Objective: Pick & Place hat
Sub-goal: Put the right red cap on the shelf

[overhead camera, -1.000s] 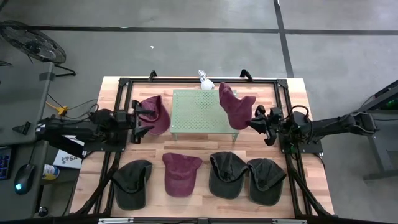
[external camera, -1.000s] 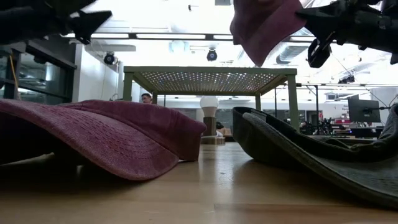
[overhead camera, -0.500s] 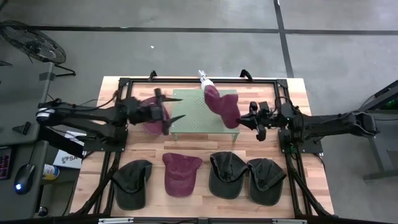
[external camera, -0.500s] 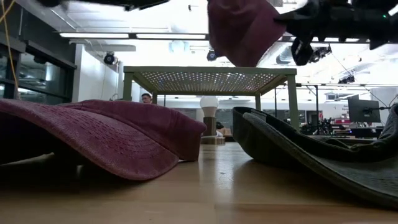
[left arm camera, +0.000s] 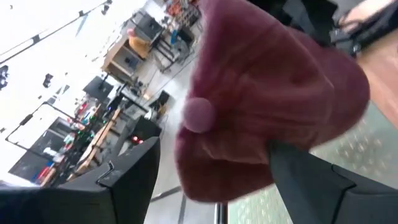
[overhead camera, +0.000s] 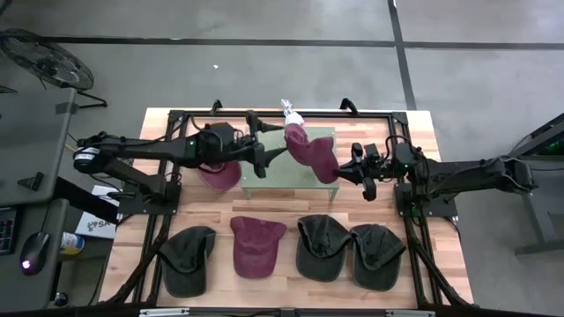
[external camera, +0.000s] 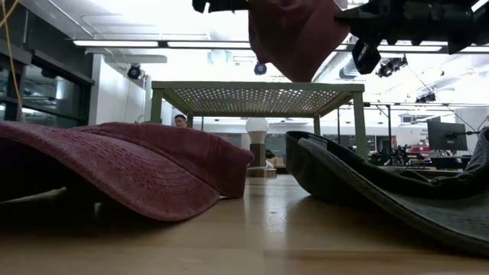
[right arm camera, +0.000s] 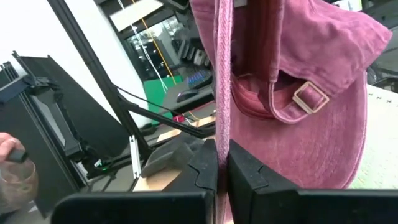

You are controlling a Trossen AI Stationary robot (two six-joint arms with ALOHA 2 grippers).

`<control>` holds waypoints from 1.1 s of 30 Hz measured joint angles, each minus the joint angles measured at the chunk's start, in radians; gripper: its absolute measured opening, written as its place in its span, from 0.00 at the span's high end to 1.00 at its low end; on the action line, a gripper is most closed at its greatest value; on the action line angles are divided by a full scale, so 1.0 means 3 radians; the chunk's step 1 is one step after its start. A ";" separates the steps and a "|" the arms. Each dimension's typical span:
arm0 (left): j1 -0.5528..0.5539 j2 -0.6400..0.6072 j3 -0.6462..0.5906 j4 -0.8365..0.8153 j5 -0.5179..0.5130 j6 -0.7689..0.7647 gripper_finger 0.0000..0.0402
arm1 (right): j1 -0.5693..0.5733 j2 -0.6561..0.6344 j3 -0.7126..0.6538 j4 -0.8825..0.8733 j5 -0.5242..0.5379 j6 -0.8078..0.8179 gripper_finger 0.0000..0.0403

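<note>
above the green rack (overhead camera: 264, 157), a maroon hat (overhead camera: 310, 151) hangs limp from the right gripper (overhead camera: 351, 171), pinched shut on its brim. left gripper (overhead camera: 275, 151), spread wide, flanks the crown. soft, light fabric; prob best gripped at brim or crown.

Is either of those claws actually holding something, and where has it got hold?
Yes. The right claw is shut on the maroon hat's rim, holding it above the green rack. The left claw, open, holds nothing.
</note>
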 joint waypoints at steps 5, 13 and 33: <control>0.0049 -0.0001 0.0003 0.0021 0.0222 -0.0064 0.28 | -0.0033 0.0005 -0.0001 -0.0016 -0.0008 0.0001 0.99; 0.0043 0.0034 0.0003 0.0019 0.0432 -0.0085 0.28 | -0.0081 0.0005 -0.0001 -0.0021 -0.0022 0.0007 0.99; 0.0044 0.0031 0.0003 0.0024 0.0100 -0.0101 0.81 | -0.0080 0.0005 -0.0005 -0.0006 -0.0030 0.0009 0.99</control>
